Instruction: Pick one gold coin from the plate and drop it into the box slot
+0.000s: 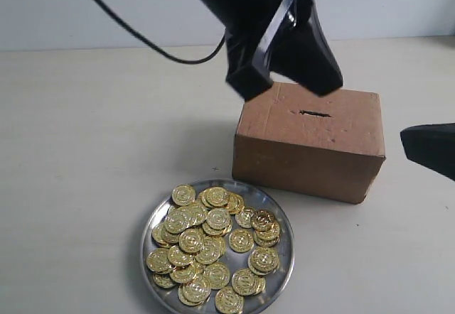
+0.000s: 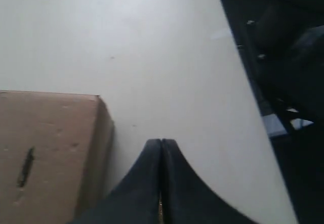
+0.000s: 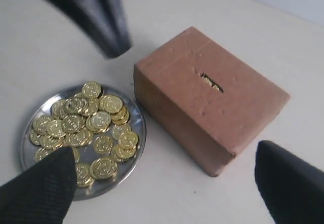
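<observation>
The silver plate (image 1: pixel 286 261) holds a heap of gold coins (image 1: pixel 213 246) at the front of the table. Behind it stands the brown box (image 1: pixel 313 158), its slot (image 1: pixel 313 113) on top. My left gripper (image 1: pixel 284 69) hangs above the box's far left top edge. In the left wrist view its fingers (image 2: pixel 152 183) press together, a thin gold edge showing between them, beside the box (image 2: pixel 45 153) and slot (image 2: pixel 25 166). My right gripper (image 3: pixel 167 183) is open above bare table, to the right of the box (image 3: pixel 202 107). A gold glint shows in the slot (image 3: pixel 211 82).
A black cable (image 1: pixel 121 23) trails from the left arm across the back. The table edge and dark floor (image 2: pixel 283 82) lie beyond the box in the left wrist view. One finger of the right gripper (image 1: pixel 426 149) enters at the exterior view's right edge.
</observation>
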{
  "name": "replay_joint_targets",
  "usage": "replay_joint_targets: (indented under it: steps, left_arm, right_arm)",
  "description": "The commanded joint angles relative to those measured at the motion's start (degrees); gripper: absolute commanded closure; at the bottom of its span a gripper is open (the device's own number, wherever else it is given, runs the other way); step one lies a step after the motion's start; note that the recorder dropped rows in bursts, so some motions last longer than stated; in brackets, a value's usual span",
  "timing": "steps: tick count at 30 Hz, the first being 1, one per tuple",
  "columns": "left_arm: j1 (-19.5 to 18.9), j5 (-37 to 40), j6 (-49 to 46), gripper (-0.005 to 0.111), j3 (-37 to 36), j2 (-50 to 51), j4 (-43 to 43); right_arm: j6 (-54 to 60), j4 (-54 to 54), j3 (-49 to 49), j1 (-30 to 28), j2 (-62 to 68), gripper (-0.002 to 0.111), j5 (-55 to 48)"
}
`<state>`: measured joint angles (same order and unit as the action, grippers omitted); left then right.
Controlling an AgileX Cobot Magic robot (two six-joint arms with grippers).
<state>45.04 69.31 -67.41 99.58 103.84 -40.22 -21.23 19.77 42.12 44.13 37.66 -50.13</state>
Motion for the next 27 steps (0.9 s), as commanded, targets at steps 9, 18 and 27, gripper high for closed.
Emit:
replay_joint_targets:
  steps: [9,18,27]
  left_arm:
    - [12.32,-18.87,3.33,0.107,-33.9,-33.72,-3.18]
    - [12.76,-24.07,4.2,0.107,-44.54,-52.6,-3.4]
    - [12.76,-24.07,4.2,0.107,-44.7,-58.58,-3.4]
  right_arm:
    - [-1.3,2.94,-10.11,-0.19,-4.02,0.019,21.65]
    - [-1.3,2.78,-10.25,-0.19,-4.26,0.019,21.64]
    - [-1.3,2.78,-10.25,-0.19,-4.26,0.019,21.64]
